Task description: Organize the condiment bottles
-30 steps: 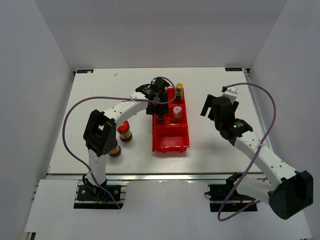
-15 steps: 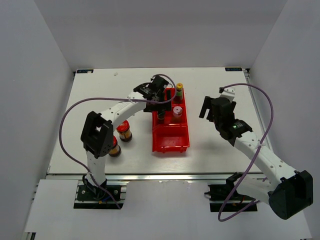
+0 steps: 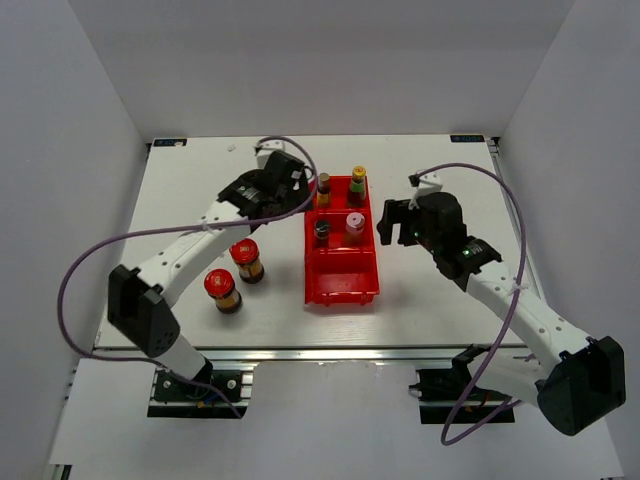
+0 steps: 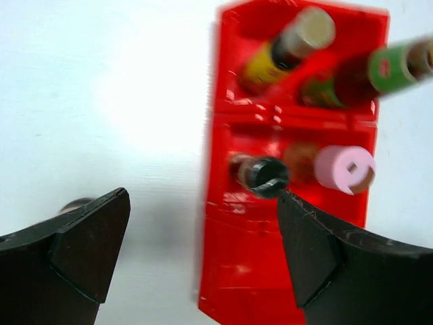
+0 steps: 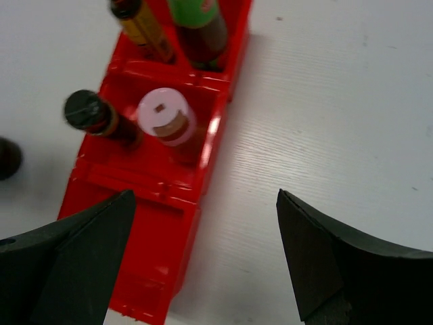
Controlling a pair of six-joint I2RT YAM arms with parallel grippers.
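White desk (image 3: 440, 290) near you holds two jars (image 3: 224, 291) (image 3: 247, 261) left of the tray (image 3: 342, 284), unsorted. Farther back, your left pincer (image 4: 203, 227) has let go of the dark-capped bottle (image 3: 322, 232), now standing in the middle compartment. It and the right pincer (image 5: 206, 230) gape wide, empty.

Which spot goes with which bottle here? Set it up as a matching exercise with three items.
1. pink-capped bottle
2. green-labelled bottle
3. red-lidded jar nearer the tray

A. on the table, left of the red tray
B. tray's middle compartment
C. tray's far compartment

Pairs: 1-B, 2-C, 3-A
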